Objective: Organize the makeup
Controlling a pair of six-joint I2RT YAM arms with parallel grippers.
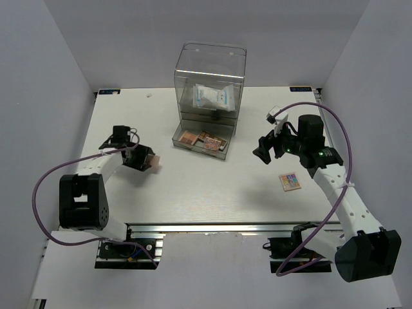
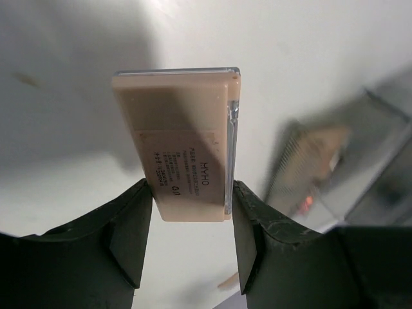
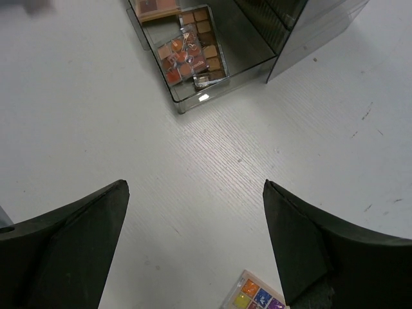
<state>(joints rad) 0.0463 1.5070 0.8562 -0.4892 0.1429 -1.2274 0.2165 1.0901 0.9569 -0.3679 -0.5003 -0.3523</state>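
Carrying the pink palette [image 2: 177,148] over to the open drawer [image 1: 201,140] looks like the step in hand. The left gripper [image 2: 191,193] is clenched on it, its two fingers [image 2: 132,228] pinching the short width near the close end, so most of the palette juts out unsupported. It sits at the left of the table [image 1: 212,193], well apart from the drawer, which lies to the right and further back at the foot of the box [image 1: 210,71]. To do this well, I would hold the pinch firm, since the smooth case could pivot or slide between the pads. I would travel with it raised enough to pass the drawer's front wall, then turn the wrist so it goes down flat beside the brown palettes [image 3: 190,55] already inside, not on top of them. Releasing low would stop it bouncing. Its long axis runs straight out from the gripper, in line with the fingers. In the overhead view it points rightward toward the middle of the table. The printed back faces the wrist camera, and a clear lid edge shows along the right side and far end. It is clear of the table. The right gripper [image 3: 196,193] is spread wide and empty, hovering beyond the multicoloured palette [image 1: 290,181].
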